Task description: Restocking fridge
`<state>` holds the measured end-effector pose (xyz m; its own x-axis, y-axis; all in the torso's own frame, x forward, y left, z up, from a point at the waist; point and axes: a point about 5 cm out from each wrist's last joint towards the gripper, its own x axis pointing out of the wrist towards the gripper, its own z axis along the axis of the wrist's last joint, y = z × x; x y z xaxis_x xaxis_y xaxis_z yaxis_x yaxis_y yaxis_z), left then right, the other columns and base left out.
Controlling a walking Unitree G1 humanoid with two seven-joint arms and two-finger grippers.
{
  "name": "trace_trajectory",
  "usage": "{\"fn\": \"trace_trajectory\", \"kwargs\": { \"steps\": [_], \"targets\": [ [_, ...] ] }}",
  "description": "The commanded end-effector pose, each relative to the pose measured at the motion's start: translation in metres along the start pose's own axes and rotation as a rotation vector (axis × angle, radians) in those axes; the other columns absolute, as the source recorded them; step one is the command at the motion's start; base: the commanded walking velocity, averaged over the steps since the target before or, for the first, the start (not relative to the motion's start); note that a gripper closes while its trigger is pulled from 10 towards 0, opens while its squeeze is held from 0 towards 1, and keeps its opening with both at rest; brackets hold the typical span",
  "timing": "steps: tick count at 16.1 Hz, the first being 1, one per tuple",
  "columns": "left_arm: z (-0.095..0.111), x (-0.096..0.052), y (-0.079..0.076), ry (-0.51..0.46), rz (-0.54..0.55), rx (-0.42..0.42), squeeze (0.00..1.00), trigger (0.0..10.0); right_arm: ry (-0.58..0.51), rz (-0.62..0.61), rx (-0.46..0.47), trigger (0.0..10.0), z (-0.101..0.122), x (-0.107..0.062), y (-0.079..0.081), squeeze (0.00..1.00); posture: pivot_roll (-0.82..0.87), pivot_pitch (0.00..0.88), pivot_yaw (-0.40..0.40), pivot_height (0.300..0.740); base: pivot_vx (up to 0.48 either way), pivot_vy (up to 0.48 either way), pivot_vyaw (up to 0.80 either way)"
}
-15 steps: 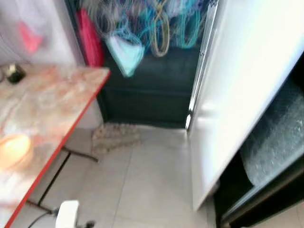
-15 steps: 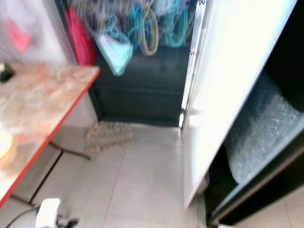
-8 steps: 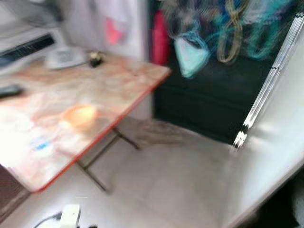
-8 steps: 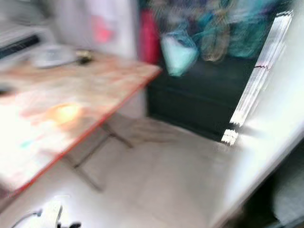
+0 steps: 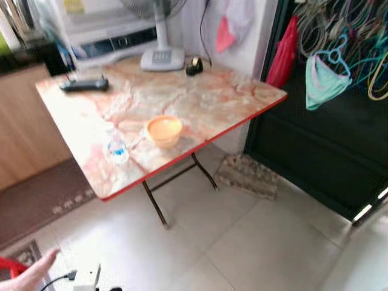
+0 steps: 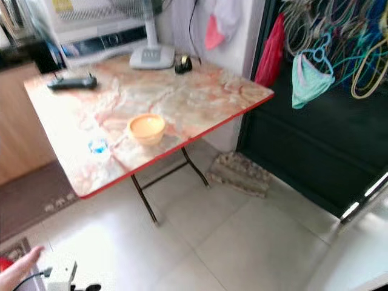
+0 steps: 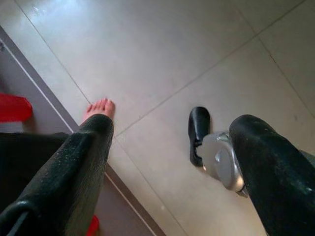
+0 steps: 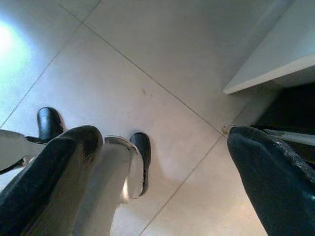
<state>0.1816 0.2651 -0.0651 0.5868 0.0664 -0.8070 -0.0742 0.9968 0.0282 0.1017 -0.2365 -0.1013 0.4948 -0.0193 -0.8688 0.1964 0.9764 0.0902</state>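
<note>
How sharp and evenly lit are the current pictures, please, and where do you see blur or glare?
Left eye view: table fairly sharp, top left corner around the fan base smeared. Right eye view: softer overall, floor washed out pale. Left wrist view: crisp tiles, left hand open, its near fingers soft. Right wrist view: bright glare patch on the floor, right hand open, fingers blurred.

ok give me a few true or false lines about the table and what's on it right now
1. An orange bowl sits on the marble-pattern table. True.
2. The bowl is tipped on its side. False: it stands upright.
3. A fan base stands at the table's far edge. True.
4. The black remote lies on the floor. False: it lies on the table.
5. Both end effectors hold bottles. False: the left end effector and right end effector are open and empty, over floor tiles.
</note>
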Motion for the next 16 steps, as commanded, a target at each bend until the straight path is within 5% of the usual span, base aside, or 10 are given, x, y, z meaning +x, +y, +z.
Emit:
{"fn": "trace_trajectory", "kwargs": {
  "steps": [1, 9, 16],
  "targets": [
    [0.0045, 0.0004, 0.0010, -0.016, 0.004, -0.012, 0.00, 10.0, 0.004, -0.006, -0.006, 10.0, -0.0004, -0.0007, -0.0024, 0.00, 0.00, 0.031, -0.004, 0.740, 0.000, 0.000, 0.00],
    [0.0052, 0.0003, 0.0011, -0.024, 0.003, -0.007, 0.00, 10.0, 0.001, -0.002, -0.028, 10.0, 0.0003, -0.0008, -0.0024, 0.00, 0.01, 0.039, -0.007, 0.740, 0.000, 0.000, 0.62],
    [0.0083, -0.0014, 0.0040, -0.105, 0.042, -0.013, 0.00, 10.0, 0.009, -0.009, -0.013, 10.0, -0.0036, -0.0016, -0.0027, 0.00, 0.01, 0.031, 0.009, 0.740, 0.000, 0.000, 0.00]
  ]
}}
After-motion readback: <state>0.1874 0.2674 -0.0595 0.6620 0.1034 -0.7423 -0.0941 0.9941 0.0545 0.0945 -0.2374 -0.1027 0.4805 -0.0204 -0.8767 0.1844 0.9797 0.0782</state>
